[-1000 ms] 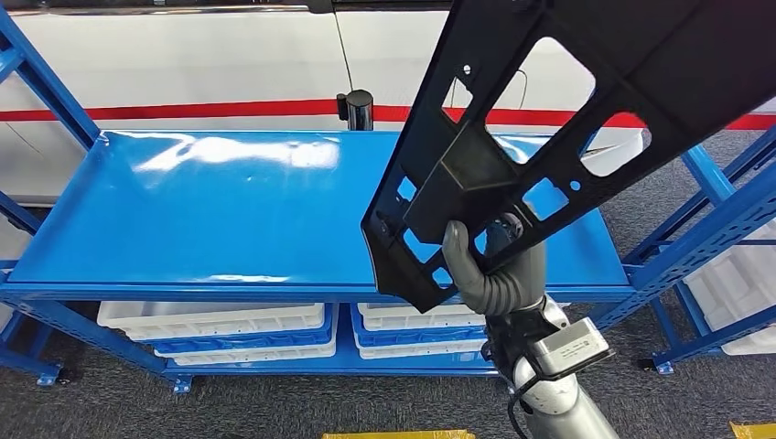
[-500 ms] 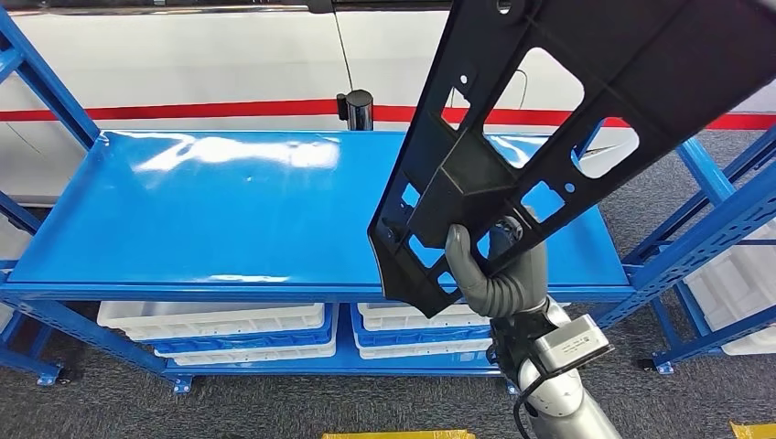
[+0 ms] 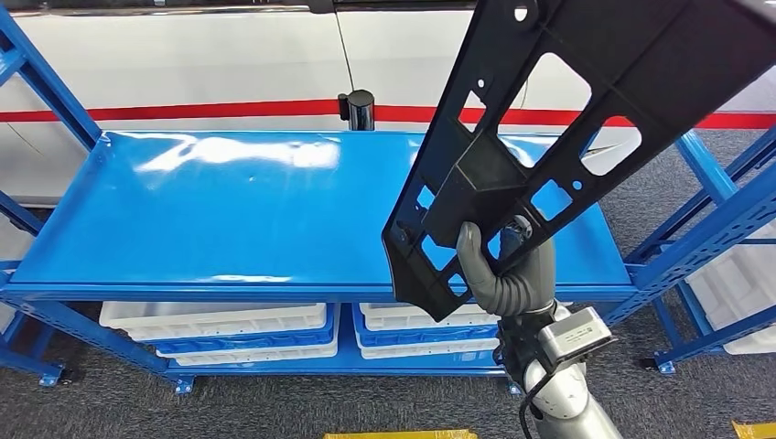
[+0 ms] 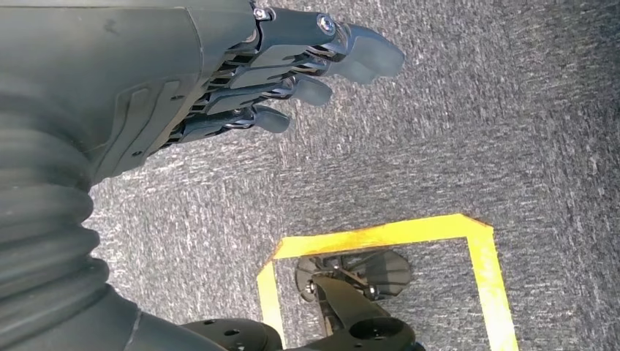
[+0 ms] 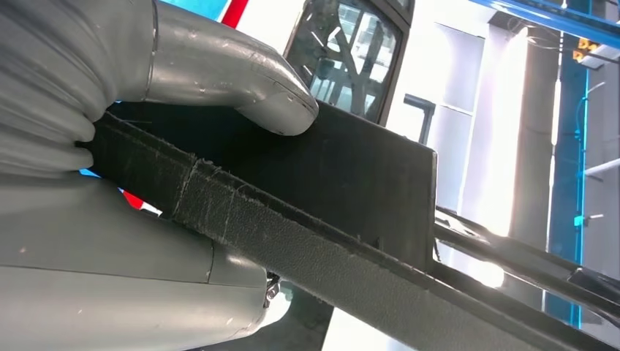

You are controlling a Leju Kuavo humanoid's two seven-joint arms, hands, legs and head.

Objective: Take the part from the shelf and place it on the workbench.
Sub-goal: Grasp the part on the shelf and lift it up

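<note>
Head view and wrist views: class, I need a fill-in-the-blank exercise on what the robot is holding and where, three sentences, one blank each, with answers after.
1. The black part is gripped by the robot's ____ hand.
2. The workbench under the part has a glossy top coloured ____.
3. The left hand holds nothing and hangs over grey floor marked with ____ tape.

Missing words: right; blue; yellow

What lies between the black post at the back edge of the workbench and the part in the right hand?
In the head view, only bare blue workbench top lies between the black post and the black part, which the right hand holds.
</note>
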